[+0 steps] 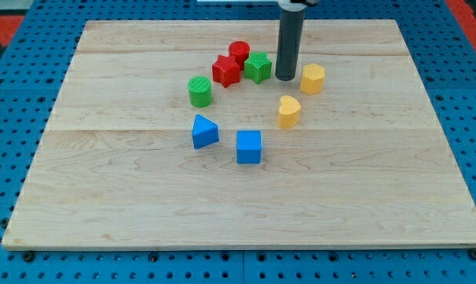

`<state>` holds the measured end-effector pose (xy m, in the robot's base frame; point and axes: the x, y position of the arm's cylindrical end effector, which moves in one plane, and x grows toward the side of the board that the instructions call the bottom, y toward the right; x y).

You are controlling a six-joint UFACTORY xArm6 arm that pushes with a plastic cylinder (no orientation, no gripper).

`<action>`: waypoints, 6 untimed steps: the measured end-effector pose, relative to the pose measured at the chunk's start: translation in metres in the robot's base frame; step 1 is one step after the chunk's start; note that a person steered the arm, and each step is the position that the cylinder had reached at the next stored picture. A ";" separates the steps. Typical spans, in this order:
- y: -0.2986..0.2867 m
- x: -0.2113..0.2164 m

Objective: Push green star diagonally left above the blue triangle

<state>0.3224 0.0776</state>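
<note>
Tip [285, 78] just right of green star [258, 67]

One camera looks down at a slant from the 6 o'clock edge of the bench [104, 205], moderately close, facing 12 o'clock

Wooden board [104, 197], pale planks, set on blue perforated base [9, 79]; red area at view's top corners. Non-task blocks, all in board's upper-centre: red star [225, 70] w/ red cylinder [239, 52] touching just behind it, toward view's top; green cylinder [199, 91] near, below-left of red star; yellow block, roughly hexagonal [312, 78], to view's right of the cluster; yellow heart [288, 111] near, below-left of that yellow block; blue cube [249, 147] lowest of the group, below and left of yellow heart, well apart from the red pair
</note>
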 end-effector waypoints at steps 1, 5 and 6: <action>-0.006 -0.036; -0.109 0.065; -0.079 0.088</action>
